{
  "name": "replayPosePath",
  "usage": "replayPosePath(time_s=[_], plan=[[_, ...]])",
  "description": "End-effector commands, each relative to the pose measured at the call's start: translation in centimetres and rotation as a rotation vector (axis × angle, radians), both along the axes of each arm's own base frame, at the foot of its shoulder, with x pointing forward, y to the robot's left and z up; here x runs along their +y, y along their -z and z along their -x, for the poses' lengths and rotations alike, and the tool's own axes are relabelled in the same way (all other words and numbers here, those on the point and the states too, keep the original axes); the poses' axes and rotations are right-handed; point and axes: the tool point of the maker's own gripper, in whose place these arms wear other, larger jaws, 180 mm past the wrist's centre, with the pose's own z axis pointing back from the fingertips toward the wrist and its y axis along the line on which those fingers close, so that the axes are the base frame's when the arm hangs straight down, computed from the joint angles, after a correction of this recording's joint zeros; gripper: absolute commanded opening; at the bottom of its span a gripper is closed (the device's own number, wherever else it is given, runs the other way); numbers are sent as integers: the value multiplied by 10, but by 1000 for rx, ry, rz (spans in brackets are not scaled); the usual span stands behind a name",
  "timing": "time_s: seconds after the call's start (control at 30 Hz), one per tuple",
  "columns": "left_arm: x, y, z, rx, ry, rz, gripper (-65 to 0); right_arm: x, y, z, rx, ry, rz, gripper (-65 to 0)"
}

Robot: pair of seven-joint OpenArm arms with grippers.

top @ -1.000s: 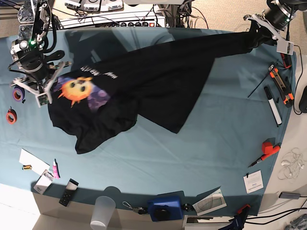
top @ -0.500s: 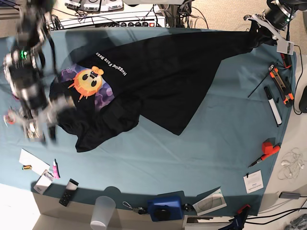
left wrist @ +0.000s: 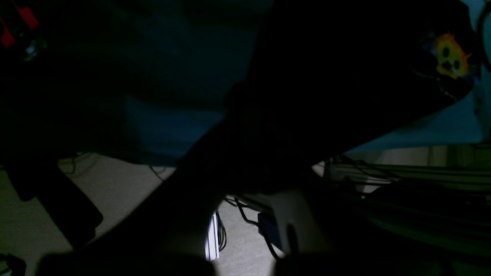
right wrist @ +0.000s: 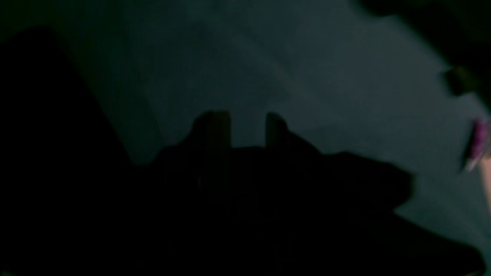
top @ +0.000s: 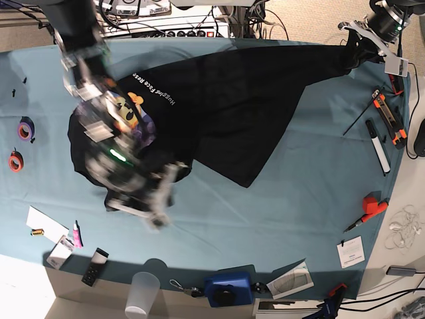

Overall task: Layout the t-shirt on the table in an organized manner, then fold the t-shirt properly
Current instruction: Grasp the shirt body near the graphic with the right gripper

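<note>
Pinching the t-shirt point(top: 232, 100) shut at the table's point(top: 299, 199) far corner with my left gripper point(top: 358, 41), I stretch it lengthwise toward my half-open, empty right gripper point(top: 159, 209), nearest its bunched lower edge.

Right arm point(top: 116, 156): black and grey links, motion-blurred, a small green light glowing. Left end effector point(top: 364, 41): black body with pale grey plates and a green dot.
</note>
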Motion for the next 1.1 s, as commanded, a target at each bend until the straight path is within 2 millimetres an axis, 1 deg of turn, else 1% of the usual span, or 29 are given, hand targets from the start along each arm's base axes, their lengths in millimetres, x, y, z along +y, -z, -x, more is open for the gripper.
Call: replayPosePath(time_s=[0.0, 0.07, 0.13, 0.23, 0.33, 0.43, 0.47, 0.57, 0.73, 0.83, 0.87, 1.0, 1.07], plan=[[0, -8, -2, -33, 3, 0, -650, 6, -13, -14, -19, 3, 5, -491], [0, -8, -2, -33, 2, 0, -650, 10, 3, -12, 79, 26, 52, -491], [0, -8, -2, -33, 2, 0, -650, 13, 11, -12, 133, 30, 77, -491], [0, -8, -2, -33, 2, 0, -650, 12, 7, -15, 131, 32, 83, -491], [0, -8, -2, -33, 3, 0, -650, 2, 6, -12, 177, 64, 129, -491], [0, -9, -3, -34, 2, 0, -650, -11, 5, -14, 166, 121, 170, -491], [0, -9, -3, -34, 3, 0, -650, -12, 6, -14, 166, 124, 172, -491], [1, -9, -3, -39, -1, 0, -650, -12, 10, -10, 178, 122, 168, -491], [2, -12, -6, -56, -10, 2, -650, -7, 27, 4, 214, 80, 168, -490], [2, -12, -6, -56, -9, 2, -650, -5, 34, 9, 225, 52, 174, -490], [2, -12, -6, -56, -9, 2, -650, -5, 34, 9, 226, 52, 177, -490], [2, -12, -6, -56, -9, 2, -650, -24, 27, 2, 177, 98, 306, -490], [2, -12, -6, -56, -9, 2, -650, -26, 24, 0, 176, 119, 313, -490]])
